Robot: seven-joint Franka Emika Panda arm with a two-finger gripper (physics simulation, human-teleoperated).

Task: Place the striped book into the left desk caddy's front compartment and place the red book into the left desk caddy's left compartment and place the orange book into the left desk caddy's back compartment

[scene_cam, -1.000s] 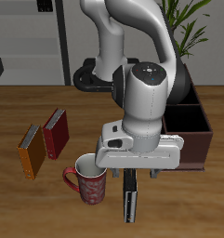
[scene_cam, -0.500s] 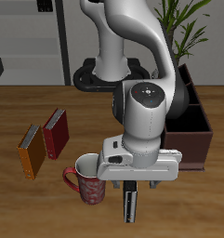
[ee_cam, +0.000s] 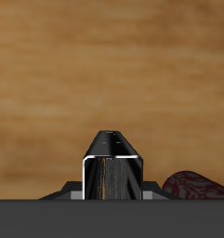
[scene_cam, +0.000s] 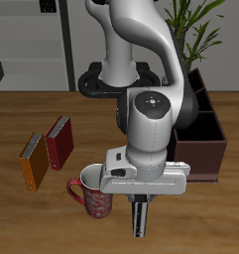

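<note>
The striped book (scene_cam: 139, 218) stands upright near the table's front edge, beside the mug. My gripper (scene_cam: 139, 200) is low over it, closed on it, with one finger on each side of its top end. The wrist view shows the striped book's (ee_cam: 112, 172) dark top edge close up, between the fingers. Apart from the gripper, the red book (scene_cam: 59, 142) and the orange book (scene_cam: 34, 162) stand side by side on the table. The left desk caddy (scene_cam: 205, 139), a dark maroon box, stands behind the arm, partly hidden by it.
A red patterned mug (scene_cam: 94, 195) stands right next to the gripper and shows as the mug (ee_cam: 192, 183) in the wrist view. A potted plant (scene_cam: 195, 30) rises behind the caddy. A grey shelf unit stands at the back.
The gripper has come down further over the striped book. The book, the mug and the other two books have not moved.
</note>
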